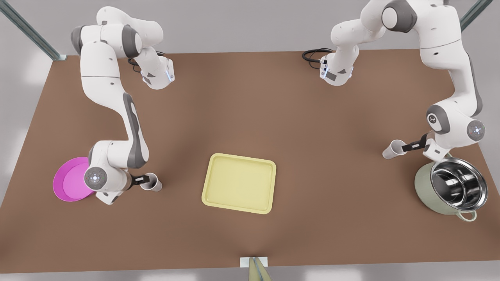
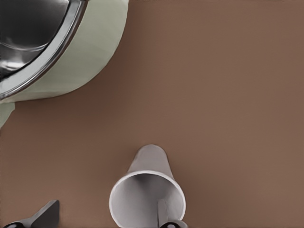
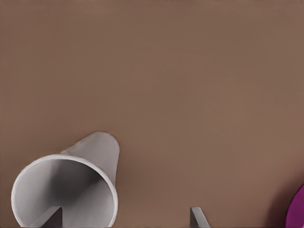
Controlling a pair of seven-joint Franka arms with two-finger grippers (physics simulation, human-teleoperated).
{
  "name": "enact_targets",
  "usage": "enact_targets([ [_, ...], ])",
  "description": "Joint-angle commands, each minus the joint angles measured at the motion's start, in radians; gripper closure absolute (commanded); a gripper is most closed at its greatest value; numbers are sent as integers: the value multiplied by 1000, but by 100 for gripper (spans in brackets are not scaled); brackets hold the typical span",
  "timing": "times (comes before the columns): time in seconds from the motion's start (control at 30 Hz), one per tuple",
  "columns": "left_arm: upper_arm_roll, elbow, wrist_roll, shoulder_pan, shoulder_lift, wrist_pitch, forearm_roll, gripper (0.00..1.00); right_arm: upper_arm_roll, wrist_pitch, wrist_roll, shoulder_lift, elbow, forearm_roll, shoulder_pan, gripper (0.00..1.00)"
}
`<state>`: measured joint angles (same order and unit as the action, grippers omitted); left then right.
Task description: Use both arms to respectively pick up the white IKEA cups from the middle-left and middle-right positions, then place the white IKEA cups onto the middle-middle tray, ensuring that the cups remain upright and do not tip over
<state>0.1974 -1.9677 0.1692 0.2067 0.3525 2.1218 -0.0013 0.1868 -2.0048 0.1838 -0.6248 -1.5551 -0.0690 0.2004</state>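
Patience is what this grasping step calls for, as I judge it: each arm needs a firm pinch on its cup's wall before any lift, closing slowly so the light cup is not nudged over, and then rising straight up.

Nearest in the front view, the pale yellow tray lies in the middle of the worktop, with no cup on it. On the front view's left, level with the tray, the right end effector reaches the first white cup, which stands on the worktop just beside the magenta bowl. From the right wrist view the right end effector stands wide: one finger sits inside the cup and the other well outside it, so the wall lies between them with a broad gap on the outer side. It grips nothing yet.

Farther back, on the front view's right, the left end effector meets the second white cup, near the steel-lined green pot. In the left wrist view the left end effector is likewise wide, one finger dipped inside the cup, the other well apart outside it. The pot stands close by, so I would carry this cup away from it towards the tray.
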Motion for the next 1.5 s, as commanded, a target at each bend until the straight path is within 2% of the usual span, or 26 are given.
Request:
enact_targets([
  [0.0, 4, -14, 250, -1, 13, 135, 1, 0, 0, -161, -1, -6, -2, -44, -2, 0],
  [0.2, 4, -42, 250, 0, 65, 133, 0, 0, 0, -161, -1, 11, -83, -46, 2, 0],
  [0.23, 4, -42, 245, 0, 69, 133, -3, 17, 0, -160, 0, 22, -103, -44, 2, 0],
  [0.27, 4, -49, 243, 0, 68, 125, -6, 29, 0, -161, 0, 28, -114, -44, 4, 0],
  [0.3, 4, -62, 243, -1, 68, 125, -31, 33, 0, -161, 0, 23, -120, -44, 7, 0],
  [0.33, 4, -63, 243, -3, 68, 124, -37, 42, 0, -163, 0, 16, -120, -44, 10, 0],
  [0.37, 4, -63, 243, -4, 68, 121, -37, 56, 0, -164, -1, 13, -123, -46, 16, 0],
  [0.4, 2, -63, 240, -9, 65, 95, -37, 65, 0, -166, -1, 4, -126, -49, 17, 0],
  [0.47, -3, -62, 222, -12, 57, 93, -37, 72, 0, -189, -1, -9, -128, -51, 17, 0],
  [0.5, -3, -62, 222, -20, 51, 93, -37, 79, 0, -198, -1, -10, -128, -52, 17, 0],
  [0.57, -4, -60, 220, -39, 3, 46, -37, 79, 0, -201, 0, -12, -128, -51, 14, 1],
  [0.6, -19, -60, 158, -70, -40, 21, -36, 79, -1, -201, 2, -12, -128, -51, 11, 15],
  [0.63, -82, -51, 37, -96, -78, 20, -32, 79, 0, -200, 2, -10, -128, -51, 16, 38],
  [0.67, -171, 28, -86, -116, -66, -58, -32, 79, 0, -198, 2, -10, -129, -51, 16, 53],
  [0.7, -243, 191, -209, -133, -15, -184, -31, 79, 0, -196, 6, -10, -128, -51, 16, 61],
  [0.73, -322, 317, -380, -161, 48, -217, -29, 79, 0, -196, 11, -10, -128, -49, 16, 66],
  [0.8, -346, 551, -808, -360, 212, -226, -23, 79, 0, -192, 14, -9, -126, -48, 27, 75],
  [0.83, -346, 610, -907, -406, 262, -226, -25, 79, 0, -187, 14, -7, -126, -48, 28, 78],
  [0.93, -355, 875, -1247, -549, 456, -194, -26, 79, 0, -160, 17, 7, -125, -38, 42, 79],
  [1.03, -388, 1027, -1346, -604, 586, -180, -26, 79, 0, -123, 42, 43, -88, -43, 79, 79],
  [1.13, -391, 1030, -1349, -622, 620, -178, -26, 79, 0, -123, 10, 57, -36, -54, 171, 79],
  [1.27, -415, 1023, -1343, -624, 654, -220, -46, 79, 0, -147, -426, 34, 9, -161, 300, 79],
  [1.47, -450, 1023, -1341, -622, 691, -212, -48, 79, 0, -212, -814, -50, 107, -216, 456, 79],
])
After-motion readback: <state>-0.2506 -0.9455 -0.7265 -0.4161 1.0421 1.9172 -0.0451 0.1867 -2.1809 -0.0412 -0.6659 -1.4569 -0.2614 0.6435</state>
